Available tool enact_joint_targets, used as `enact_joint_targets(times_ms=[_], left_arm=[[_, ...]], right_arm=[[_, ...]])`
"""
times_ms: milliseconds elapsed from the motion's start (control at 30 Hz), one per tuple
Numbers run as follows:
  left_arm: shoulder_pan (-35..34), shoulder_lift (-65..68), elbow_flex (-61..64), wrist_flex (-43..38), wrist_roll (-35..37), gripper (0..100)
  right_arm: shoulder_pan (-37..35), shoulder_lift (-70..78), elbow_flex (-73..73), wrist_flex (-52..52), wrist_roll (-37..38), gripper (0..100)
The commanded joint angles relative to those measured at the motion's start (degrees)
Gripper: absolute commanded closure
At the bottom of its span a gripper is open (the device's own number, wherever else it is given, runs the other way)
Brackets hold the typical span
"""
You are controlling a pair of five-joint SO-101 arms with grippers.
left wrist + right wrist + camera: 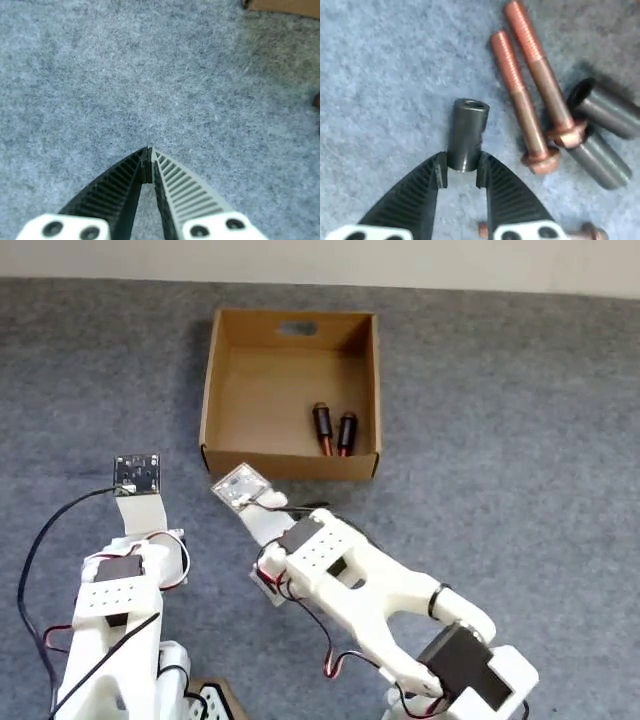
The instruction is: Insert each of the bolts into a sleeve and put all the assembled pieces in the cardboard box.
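My right gripper (461,172) is shut on the lower end of a dark sleeve (467,127) that lies on the grey carpet, open bore pointing away. Beside it lie two copper bolts (517,95) (540,75), side by side. Their heads rest near two more dark sleeves (607,107) (600,160). Part of another bolt (585,232) shows by the gripper's base. My left gripper (150,152) is shut with nothing in it, over bare carpet. The cardboard box (290,462) stands beyond both arms and holds two assembled pieces (323,425) (346,430).
The right arm (340,570) stretches toward the box's near wall; the left arm (120,580) stands apart to its left. A corner of the box (285,5) shows in the left wrist view. Grey carpet covers the whole surface.
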Motion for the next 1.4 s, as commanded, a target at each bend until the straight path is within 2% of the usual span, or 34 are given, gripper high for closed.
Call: enact_joint_targets(times_ms=[0,200,367,900,967,1200,1367], left_arm=[[-0.84,-1.19,-0.40,-0.79,-0.18,99],[-0.75,-1.19,-0.40,-0.79,-0.18,98],[-0.75,-1.19,-0.40,-0.79,-0.18,98],[-0.75,-1.19,-0.40,-0.79,-0.18,98],[-0.75,-1.19,-0.40,-0.79,-0.18,98],[-0.75,-1.19,-0.40,-0.79,-0.18,98],[-0.75,-1.19,-0.40,-0.79,-0.18,98]], right_arm=[[3.21,-6.46,-0.66,3.30,0.18,94.7],[1.10,-13.49,3.82,6.55,0.18,92.8],[-1.45,-10.24,6.90,6.20,0.18,78.3],[-1.45,-0.04,-2.86,5.58,-0.35,77.9],[-1.45,2.07,-2.33,3.74,-0.35,80.1],[-1.45,6.20,-2.59,0.66,-0.35,98.8],[-1.45,5.23,-2.33,0.92,-0.35,99.3]])
